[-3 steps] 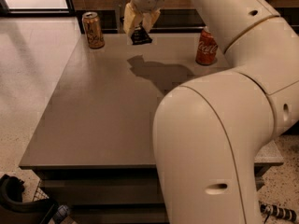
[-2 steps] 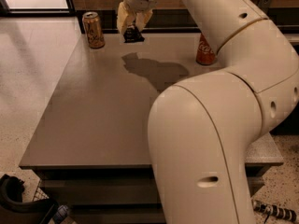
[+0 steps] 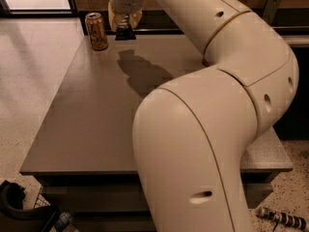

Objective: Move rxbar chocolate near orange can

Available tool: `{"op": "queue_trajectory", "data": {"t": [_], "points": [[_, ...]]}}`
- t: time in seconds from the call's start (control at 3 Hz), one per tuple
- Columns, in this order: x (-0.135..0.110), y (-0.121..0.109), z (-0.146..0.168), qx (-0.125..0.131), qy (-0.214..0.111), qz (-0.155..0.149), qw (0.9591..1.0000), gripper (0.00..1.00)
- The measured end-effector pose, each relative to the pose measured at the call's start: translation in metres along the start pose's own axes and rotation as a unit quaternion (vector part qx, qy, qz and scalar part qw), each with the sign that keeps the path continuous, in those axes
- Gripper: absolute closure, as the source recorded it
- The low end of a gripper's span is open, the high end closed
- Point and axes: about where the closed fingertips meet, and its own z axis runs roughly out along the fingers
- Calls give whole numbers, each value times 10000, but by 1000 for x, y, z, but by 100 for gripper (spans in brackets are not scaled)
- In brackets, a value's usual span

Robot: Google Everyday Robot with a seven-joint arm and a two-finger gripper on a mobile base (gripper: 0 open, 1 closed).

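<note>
The claw (image 3: 124, 26) hangs over the far edge of the table (image 3: 82, 110), the wrist above it cut off at the top. The bar (image 3: 125, 34) it grips is partly hidden between the fingers (image 3: 113, 19), its print too small to read. So is the lettering on the can (image 3: 96, 31) left of the claw. Right of the claw, the arm (image 3: 217, 105) hides much of the table; only a red sliver (image 3: 204, 62) shows.

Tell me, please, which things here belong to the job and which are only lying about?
For the job: rxbar chocolate, held in the gripper above the far end of the table; orange can, upright close beside it.
Lying about: black object on the floor, lower left; striped object on the floor, lower right.
</note>
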Motion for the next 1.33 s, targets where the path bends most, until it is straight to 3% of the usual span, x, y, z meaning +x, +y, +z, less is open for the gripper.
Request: {"op": "queue_trajectory", "data": {"t": [0.33, 1.33], "points": [[-5, 9, 9, 242, -110, 82, 9996, 100], [-2, 10, 19, 255, -38, 70, 9996, 29]]}}
